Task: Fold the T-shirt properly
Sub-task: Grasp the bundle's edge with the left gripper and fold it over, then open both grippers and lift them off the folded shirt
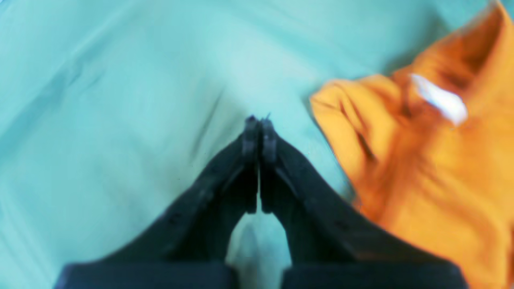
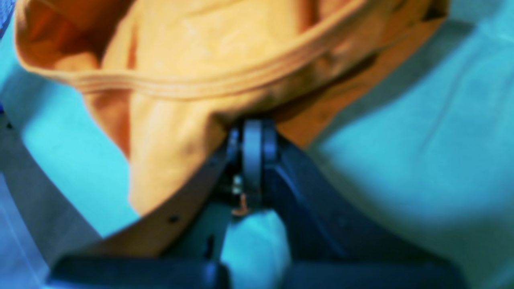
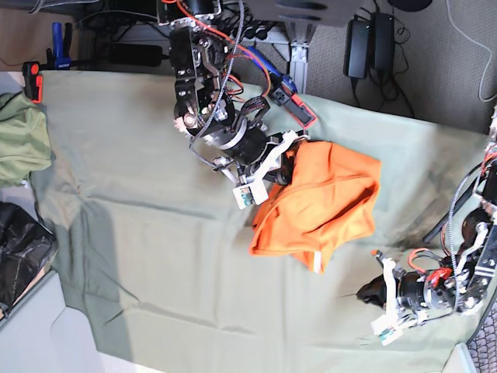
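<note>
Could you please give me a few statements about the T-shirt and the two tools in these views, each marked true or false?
1. The right tool is shut on the orange T-shirt. True.
2. The left tool grips the T-shirt. False: it is shut on nothing, over the green cloth beside the shirt.
3. A white tag shows on the T-shirt. True.
4. The T-shirt lies flat and neatly folded. False: it is bunched and partly lifted.
5. An olive-green garment lies at the cloth's edge, apart from the T-shirt. True.
</note>
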